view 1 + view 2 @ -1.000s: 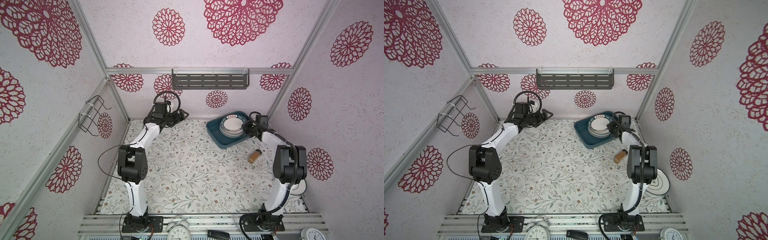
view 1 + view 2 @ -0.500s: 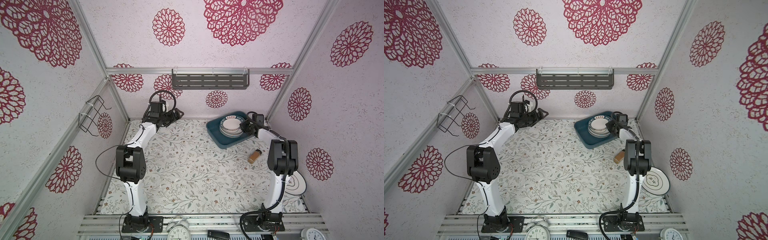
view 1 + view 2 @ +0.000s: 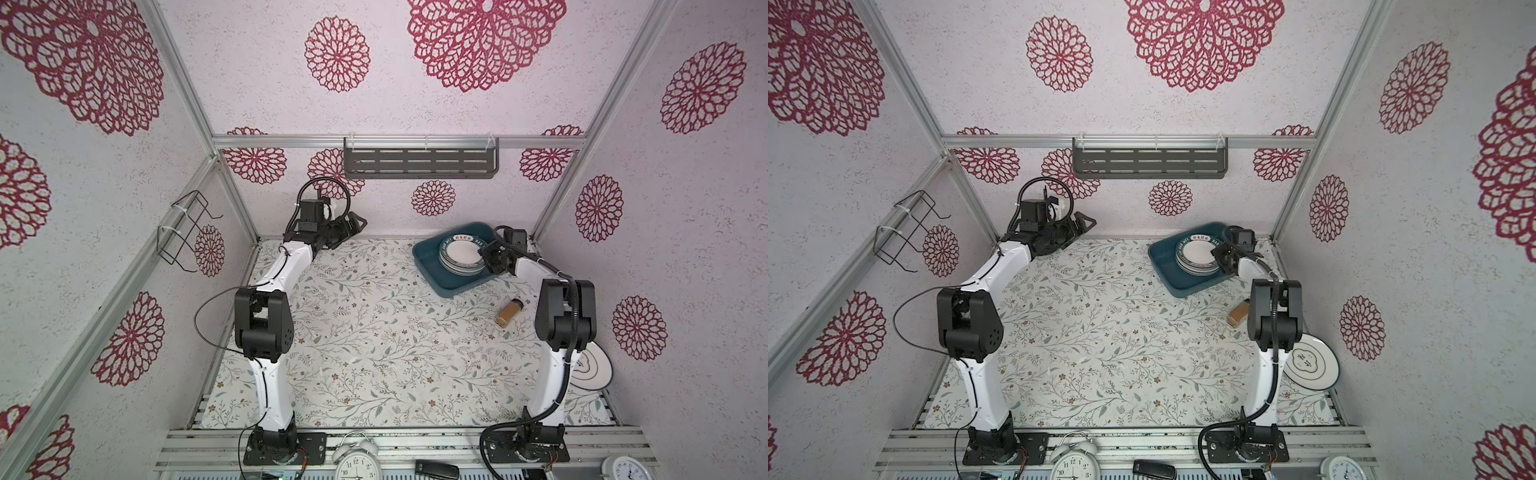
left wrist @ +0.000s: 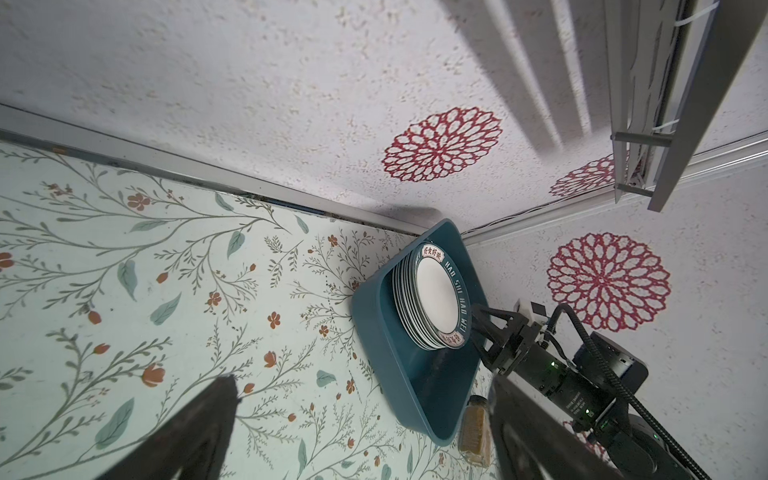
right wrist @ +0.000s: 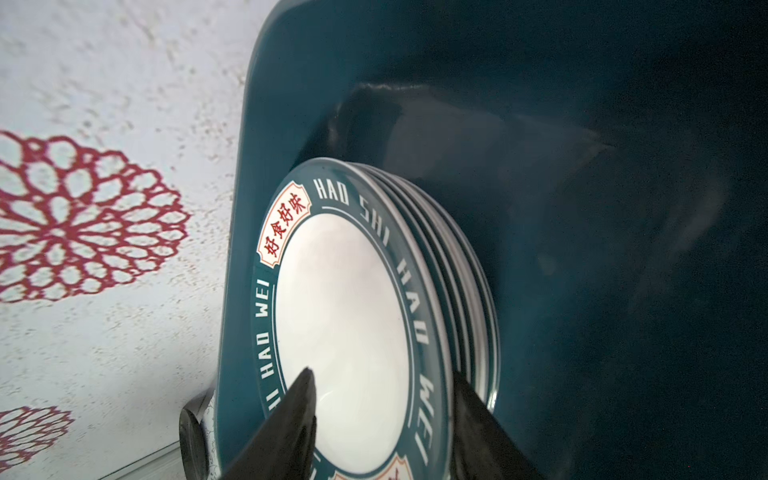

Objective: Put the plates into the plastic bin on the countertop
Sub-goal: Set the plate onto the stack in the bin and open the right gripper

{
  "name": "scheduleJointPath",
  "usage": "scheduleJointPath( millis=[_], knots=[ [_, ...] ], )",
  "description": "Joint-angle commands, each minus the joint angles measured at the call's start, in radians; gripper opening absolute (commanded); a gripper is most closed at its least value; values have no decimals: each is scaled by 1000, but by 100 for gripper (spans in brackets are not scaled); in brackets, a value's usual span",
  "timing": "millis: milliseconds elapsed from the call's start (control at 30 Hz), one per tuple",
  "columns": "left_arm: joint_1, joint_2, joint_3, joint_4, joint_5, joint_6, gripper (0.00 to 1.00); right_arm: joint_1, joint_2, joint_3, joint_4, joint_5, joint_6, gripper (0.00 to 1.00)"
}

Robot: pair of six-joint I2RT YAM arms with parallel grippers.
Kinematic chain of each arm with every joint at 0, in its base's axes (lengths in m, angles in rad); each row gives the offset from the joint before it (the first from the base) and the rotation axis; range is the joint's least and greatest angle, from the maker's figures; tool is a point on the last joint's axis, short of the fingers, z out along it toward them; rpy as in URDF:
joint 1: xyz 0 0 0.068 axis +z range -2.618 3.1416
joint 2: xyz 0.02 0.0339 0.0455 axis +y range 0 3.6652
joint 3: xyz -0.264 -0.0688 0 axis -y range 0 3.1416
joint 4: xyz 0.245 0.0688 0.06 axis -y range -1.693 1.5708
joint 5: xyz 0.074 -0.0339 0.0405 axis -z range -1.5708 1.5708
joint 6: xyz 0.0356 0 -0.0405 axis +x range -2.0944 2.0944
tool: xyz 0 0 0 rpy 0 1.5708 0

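Plates point(image 3: 461, 255) stacked in plastic bin point(image 3: 424, 259) on vine-printed countertop point(image 3: 374, 332) beside red-flowered walls point(image 3: 415, 104).

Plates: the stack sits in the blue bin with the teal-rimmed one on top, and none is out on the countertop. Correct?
Not quite. One white plate with a dark outline lies at the countertop's right edge, as both top views show. The stack does sit in the blue bin, teal-rimmed plate on top.
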Motion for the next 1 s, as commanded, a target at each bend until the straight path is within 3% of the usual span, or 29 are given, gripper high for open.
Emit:
scheduleJointPath(
  millis=[0, 167, 533, 600, 967],
  knots=[
    [4, -10, -17, 35, 14, 0, 97, -1, -53, 7, -10, 12, -22, 57],
    [4, -21, -32, 51, 17, -2, 97, 3, -64, 8, -15, 18, -39, 73],
    [3, -37, -61, 81, 23, -9, 97, 10, -87, 13, -21, 11, -83, 90],
    [3, -40, -66, 86, 26, -13, 97, 14, -90, 19, -26, 9, -95, 99],
    [-5, -40, -74, 116, 49, -37, 97, 23, -184, -27, -15, 12, -155, 99]
  ],
)
